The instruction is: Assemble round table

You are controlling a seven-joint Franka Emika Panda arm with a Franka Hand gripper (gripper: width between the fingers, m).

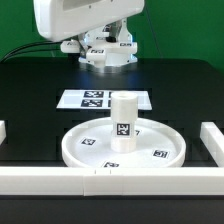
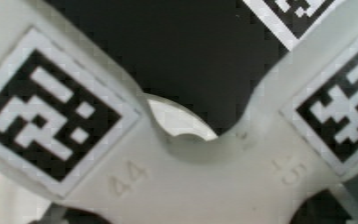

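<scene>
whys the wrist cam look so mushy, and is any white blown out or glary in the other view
Wrist view: the cross-shaped foot is so close it fills the frame, and its tag edges are soft and out of focus. Exterior view: even light, no hard glare; the round disc and leg are bright white with only faint shadows.

Matte black desk [image 1: 40,95] fills most of the exterior view. Flat white marker board [image 1: 103,99] w/ black-and-white tags lies flat on it, just above frame ctr, near edge partly hidden. White rectangular border blocks sit on the desk: long bar [image 1: 50,181] across the bottom of the frame, short block [image 1: 214,140] at the exterior view's right edge, another [image 1: 3,130] at its left edge, mostly cut off. Green backdrop [image 1: 190,25] shows in both upper corners, behind the desk.
</scene>
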